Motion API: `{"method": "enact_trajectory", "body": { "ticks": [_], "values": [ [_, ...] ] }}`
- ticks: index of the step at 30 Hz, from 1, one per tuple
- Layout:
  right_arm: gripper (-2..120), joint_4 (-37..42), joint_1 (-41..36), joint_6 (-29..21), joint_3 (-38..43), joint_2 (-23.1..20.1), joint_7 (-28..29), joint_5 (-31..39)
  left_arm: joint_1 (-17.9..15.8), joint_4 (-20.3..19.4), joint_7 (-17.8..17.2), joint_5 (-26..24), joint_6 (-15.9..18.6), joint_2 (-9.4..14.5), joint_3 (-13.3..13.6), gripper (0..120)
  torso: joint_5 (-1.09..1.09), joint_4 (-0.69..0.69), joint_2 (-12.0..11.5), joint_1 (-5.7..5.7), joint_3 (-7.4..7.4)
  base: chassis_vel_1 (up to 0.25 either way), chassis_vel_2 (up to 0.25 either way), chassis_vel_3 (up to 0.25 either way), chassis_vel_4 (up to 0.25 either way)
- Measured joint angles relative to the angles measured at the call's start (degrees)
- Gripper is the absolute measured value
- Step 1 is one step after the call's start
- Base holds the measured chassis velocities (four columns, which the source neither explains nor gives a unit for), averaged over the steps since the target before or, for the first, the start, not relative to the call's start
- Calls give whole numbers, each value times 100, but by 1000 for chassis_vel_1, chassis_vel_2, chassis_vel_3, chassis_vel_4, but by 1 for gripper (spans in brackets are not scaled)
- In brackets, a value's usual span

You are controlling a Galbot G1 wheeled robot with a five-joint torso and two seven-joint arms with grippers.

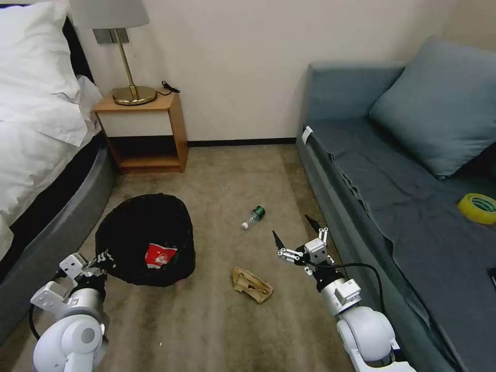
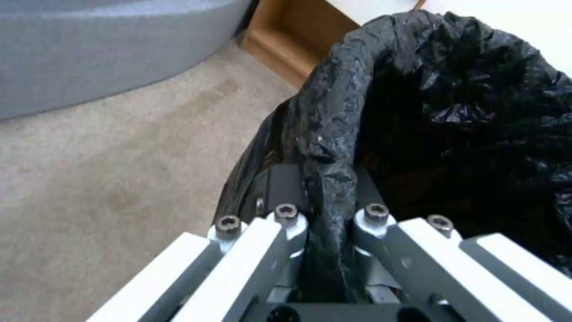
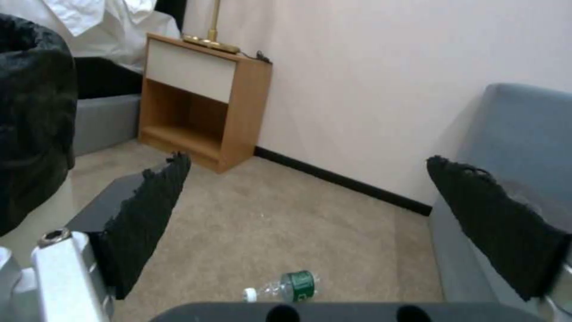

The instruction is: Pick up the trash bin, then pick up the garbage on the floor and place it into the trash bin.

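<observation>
The trash bin, lined with a glossy black bag, is at the left above the carpet, with a red-white wrapper inside. My left gripper is shut on its near rim; the left wrist view shows the left gripper pinching the bag-covered rim of the bin. A tiny white-capped bottle lies on the floor mid-room, and a tan paper wad lies nearer to me. My right gripper hangs open just right of both; in the right wrist view the right gripper spreads wide above the bottle.
A grey sofa runs along the right, with a yellow tape roll on the seat. The bed borders the left. A wooden nightstand with a lamp stands at the back wall. Open carpet lies between bin and sofa.
</observation>
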Motion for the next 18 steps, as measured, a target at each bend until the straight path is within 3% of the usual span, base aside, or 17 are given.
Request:
{"method": "enact_trajectory", "body": {
  "ticks": [18],
  "values": [
    [100,-151,78,16,-53,-1,-1,-6,-90,39,-50,-5,15,56,31,4,0,0,0,0,0,-84,80,82,-82]
  ]
}}
